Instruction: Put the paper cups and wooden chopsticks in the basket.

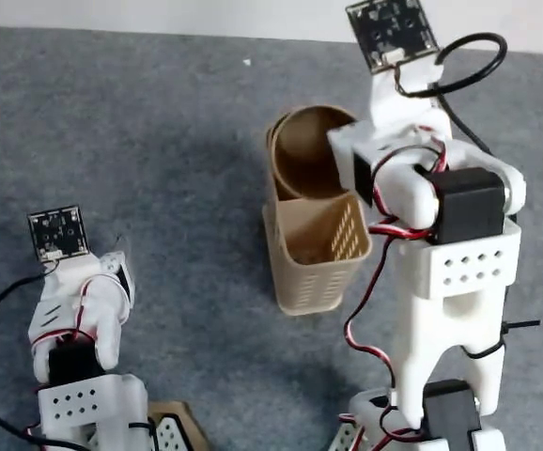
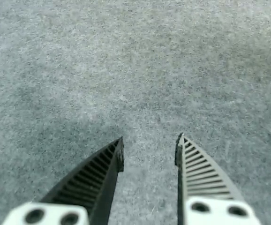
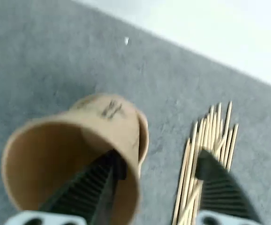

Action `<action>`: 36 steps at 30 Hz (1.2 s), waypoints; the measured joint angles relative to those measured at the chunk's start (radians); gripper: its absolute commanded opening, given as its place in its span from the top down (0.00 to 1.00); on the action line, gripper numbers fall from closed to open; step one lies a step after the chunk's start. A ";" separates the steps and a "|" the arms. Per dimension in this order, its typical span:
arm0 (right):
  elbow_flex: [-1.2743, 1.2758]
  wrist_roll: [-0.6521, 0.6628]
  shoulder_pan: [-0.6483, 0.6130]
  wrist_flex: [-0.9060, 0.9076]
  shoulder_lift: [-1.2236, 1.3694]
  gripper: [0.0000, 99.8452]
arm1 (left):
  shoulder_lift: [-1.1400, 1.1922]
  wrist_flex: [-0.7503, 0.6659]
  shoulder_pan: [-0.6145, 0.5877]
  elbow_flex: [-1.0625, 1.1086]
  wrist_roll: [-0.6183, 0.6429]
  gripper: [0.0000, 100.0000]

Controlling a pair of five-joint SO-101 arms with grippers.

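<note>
- Basket (image 1: pixel 314 282): stands upright on the grey table (image 1: pixel 159 141).
- Paper cups (image 1: pixel 309 150): nested and tilted, just behind the basket's far rim.
- Right gripper (image 3: pixel 161 164): jaws apart, one finger (image 3: pixel 98 183) inside the cups' mouth, the other outside it.
- Chopsticks (image 3: pixel 210 140): a bundle lying flat outside the basket, beside the cups.
- Left gripper (image 2: pixel 149 150): jaws apart, holding nothing, well apart from the basket.
</note>
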 measured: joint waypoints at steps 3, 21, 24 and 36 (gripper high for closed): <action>0.000 0.000 -0.009 -0.068 0.002 0.68 | 0.000 0.000 0.000 0.000 0.000 0.80; 0.021 0.000 -0.009 -0.063 0.350 0.68 | 0.000 0.000 0.000 0.000 0.000 0.80; 0.021 0.000 -0.005 -0.054 0.437 0.68 | 0.000 0.000 0.000 0.000 0.000 0.80; -0.046 0.000 -0.005 -0.037 0.497 0.68 | 0.000 0.000 0.002 0.000 0.000 0.80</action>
